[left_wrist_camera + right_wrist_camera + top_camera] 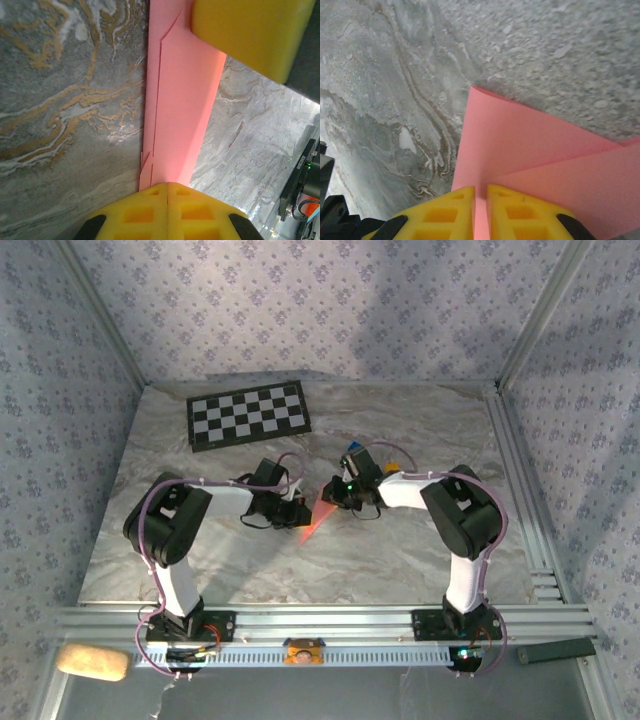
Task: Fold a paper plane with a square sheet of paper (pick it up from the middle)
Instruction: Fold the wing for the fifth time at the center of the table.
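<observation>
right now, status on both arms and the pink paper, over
Left jaws shut on the folded salmon-pink paper. Right jaws part open around its other end. Black-and-white checkerboard mat far back, not in the way.

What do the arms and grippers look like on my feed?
The left arm and right arm have white links, black joint housings and lilac cables looped alongside. The left gripper and right gripper have yellow fingers with waffle-like recesses.

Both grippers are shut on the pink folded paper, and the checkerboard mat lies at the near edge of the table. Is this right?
Not quite. The top external view shows the checkerboard mat at the far edge of the table, not the near one. The left gripper is indeed shut on the pink folded paper, but the right gripper is part open around it.
</observation>
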